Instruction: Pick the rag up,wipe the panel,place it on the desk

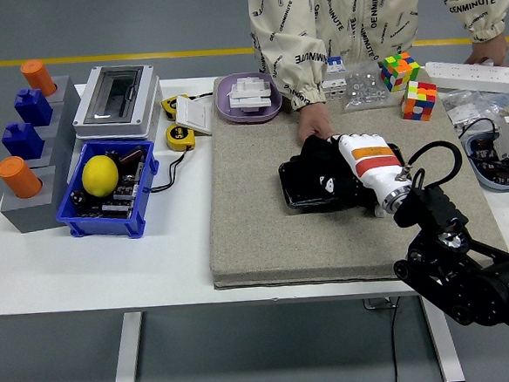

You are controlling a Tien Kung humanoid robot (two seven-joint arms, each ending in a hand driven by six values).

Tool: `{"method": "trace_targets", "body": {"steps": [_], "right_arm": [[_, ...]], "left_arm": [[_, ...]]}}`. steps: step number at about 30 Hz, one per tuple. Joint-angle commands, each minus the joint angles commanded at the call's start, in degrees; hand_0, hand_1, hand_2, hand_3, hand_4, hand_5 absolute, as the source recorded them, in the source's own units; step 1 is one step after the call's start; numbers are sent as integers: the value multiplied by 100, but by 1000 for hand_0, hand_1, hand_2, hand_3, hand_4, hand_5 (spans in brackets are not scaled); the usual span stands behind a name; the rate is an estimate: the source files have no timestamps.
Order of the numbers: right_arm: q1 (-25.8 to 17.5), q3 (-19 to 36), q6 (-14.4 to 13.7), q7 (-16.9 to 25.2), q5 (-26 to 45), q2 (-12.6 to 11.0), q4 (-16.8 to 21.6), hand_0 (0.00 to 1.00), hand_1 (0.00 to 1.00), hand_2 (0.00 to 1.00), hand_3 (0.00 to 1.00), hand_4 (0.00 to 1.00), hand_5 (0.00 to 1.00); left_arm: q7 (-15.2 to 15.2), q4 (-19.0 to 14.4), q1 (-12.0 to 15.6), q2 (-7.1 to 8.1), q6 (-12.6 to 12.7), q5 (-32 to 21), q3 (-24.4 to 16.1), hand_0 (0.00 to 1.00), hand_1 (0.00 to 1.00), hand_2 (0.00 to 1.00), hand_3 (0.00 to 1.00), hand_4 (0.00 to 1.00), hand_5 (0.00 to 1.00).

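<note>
1. R hand, white w/ an orange band, reaches in from the lower right on a black arm. Fingers curl down onto a black rag, gripping it and pressing it flat.
2. Rag sits on the black panel, covering most of it; only the panel's left part and far-right end show beyond rag and hand.
3. Panel lies on a beige mat, about midway left to right, toward the far side.
4. Person stands at the far edge in a cream printed top. One hand rests on the mat, touching the panel's far edge just beside the rag. Other hand rests at the far right by a white power strip.
5. L arm not in view.
6. Table left side: blue bin w/ a lemon and dark parts; grey block w/ orange and blue pegs; grey box w/ clear lid.
7. Between box and mat: two yellow tape measures.
8. Far edge: purple dish w/ white parts, two colour cubes near a clear bag.
9. Far right: bowl of small parts, cables.
</note>
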Motion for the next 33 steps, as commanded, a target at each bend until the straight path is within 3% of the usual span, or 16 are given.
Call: {"method": "trace_targets", "body": {"steps": [33], "right_arm": [[-461,823,20,-11,-127,-754,-174,412,489,536,515,699,182]], "left_arm": [[-9,-10,54,-3,-6,13,1,652,661,694,581,674,436]]}}
